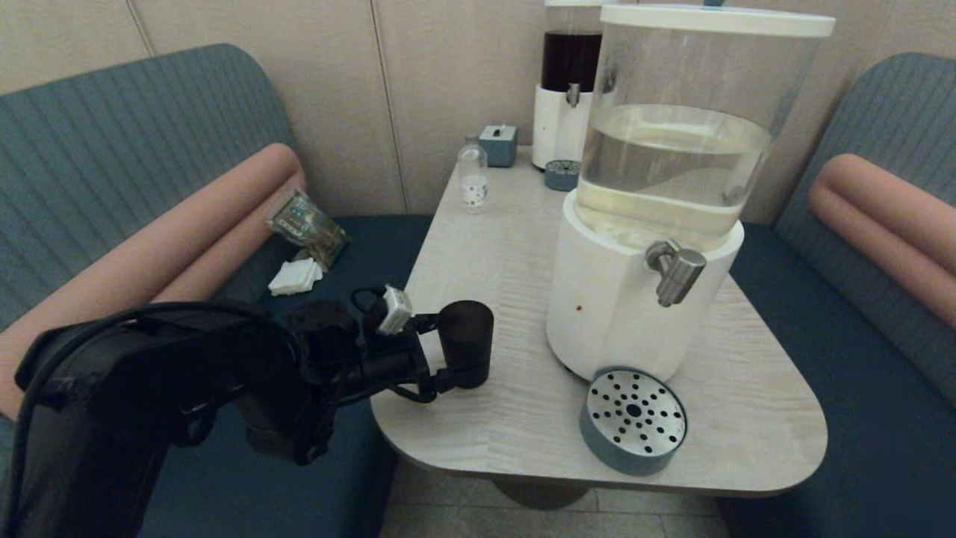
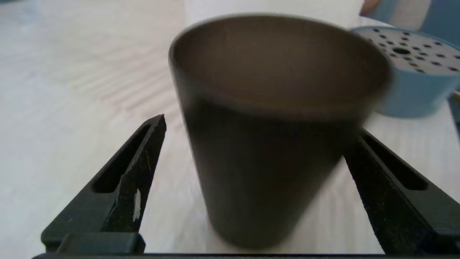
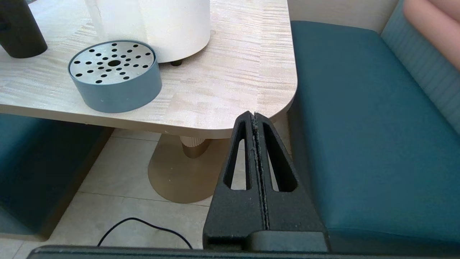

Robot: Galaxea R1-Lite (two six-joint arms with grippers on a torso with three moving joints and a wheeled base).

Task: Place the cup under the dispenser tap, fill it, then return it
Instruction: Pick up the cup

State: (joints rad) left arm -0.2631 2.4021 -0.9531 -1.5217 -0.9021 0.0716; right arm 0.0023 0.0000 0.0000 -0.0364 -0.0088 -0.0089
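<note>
- The left hand (image 1: 455,351) is reaching over the tabletop's (image 1: 485,246) left edge, its fingers (image 2: 143,169) spread wide on either side of the cup (image 1: 466,342); one finger seems to be touching the cup's wall, though blur is making contact hard to judge.
- The cup is standing upright on the tabletop, left of the white-based dispenser (image 1: 620,299), well apart from the dispenser tap (image 1: 676,273).
- A round perforated drip tray (image 1: 633,420) is sitting below the tap, near the front edge.
- The right hand (image 3: 256,118) is hanging off the tabletop's corner, over the floor, fingers pressed together and holding nothing.
</note>
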